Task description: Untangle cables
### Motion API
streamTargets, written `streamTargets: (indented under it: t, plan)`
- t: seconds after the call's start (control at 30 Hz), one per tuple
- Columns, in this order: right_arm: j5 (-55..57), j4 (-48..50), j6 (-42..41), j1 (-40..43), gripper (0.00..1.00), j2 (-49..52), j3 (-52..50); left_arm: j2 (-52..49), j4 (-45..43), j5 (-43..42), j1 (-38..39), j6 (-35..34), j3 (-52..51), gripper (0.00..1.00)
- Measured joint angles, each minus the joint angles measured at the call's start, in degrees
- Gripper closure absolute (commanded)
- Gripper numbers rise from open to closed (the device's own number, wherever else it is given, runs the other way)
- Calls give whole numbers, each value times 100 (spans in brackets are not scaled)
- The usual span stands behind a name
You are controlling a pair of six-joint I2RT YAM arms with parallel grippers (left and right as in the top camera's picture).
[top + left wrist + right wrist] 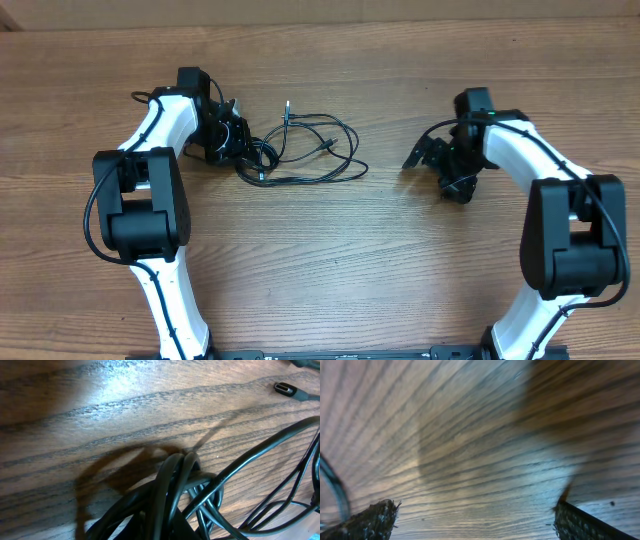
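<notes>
The cables (305, 150) lie as thin black loops on the wood left of centre, with a tight knot at their left end. My left gripper (236, 145) sits on that knot and looks shut on the bundle. In the left wrist view several cords (172, 495) fill the bottom of the frame, hiding the fingers, and a dark plug end (285, 389) lies at the upper right. My right gripper (432, 170) is to the right of the loops, apart from them. Its fingers (475, 520) are spread wide over bare wood and hold nothing.
The wooden table (330, 260) carries both arm bases near the front edge. A thin curved dark line (332, 485) shows at the left edge of the right wrist view.
</notes>
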State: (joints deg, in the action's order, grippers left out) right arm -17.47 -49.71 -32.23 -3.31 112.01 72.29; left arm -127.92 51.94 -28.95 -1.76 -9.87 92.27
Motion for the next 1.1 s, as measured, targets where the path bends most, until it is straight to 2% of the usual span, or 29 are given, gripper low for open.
streamTargets:
  t: [0.03,0.1,0.13,0.2,0.23,0.27,0.43,0.63,0.83,0.87,0.9,0.93,0.97,1.03,1.07,1.1]
  plan:
    - [-166,17,0,83,2,2,0,0,0,-2,0,0,0,88]
    - [-564,74,111,219,13,17,-4,0,0,-4,0,0,0,87]
    - [-835,179,225,282,24,57,4,0,0,-7,0,0,0,87]
    - [-1421,339,529,337,60,162,22,0,0,-20,0,0,0,87]
    - [-1650,330,566,334,87,199,35,-2,0,-22,0,0,0,87]
    - [-1956,337,745,304,96,238,46,-2,2,-22,0,0,0,87]
    - [-2872,-55,1456,-55,96,267,94,-2,2,-24,0,0,0,87]
    - [-3224,-820,2164,-376,96,271,101,-2,4,-37,0,0,0,87]
    - [-3316,111,2299,-702,96,271,103,-4,7,-44,0,0,0,87]
    - [-3303,273,2275,-800,93,271,105,-4,7,-44,0,0,0,87]
    - [-3276,442,2194,-925,77,271,105,-4,7,-44,0,0,0,87]
    - [-3237,564,2149,-1034,70,271,105,-4,7,-44,0,0,0,87]
    - [-3211,673,2103,-1139,71,271,105,-4,7,-44,0,0,0,87]
    - [-3167,850,2074,-1329,83,271,105,-4,7,-44,0,0,0,87]
    - [-3163,907,2022,-1386,93,271,105,-4,7,-44,0,0,0,87]
    - [-3141,1080,2006,-1434,96,271,103,-4,7,-44,0,0,0,87]
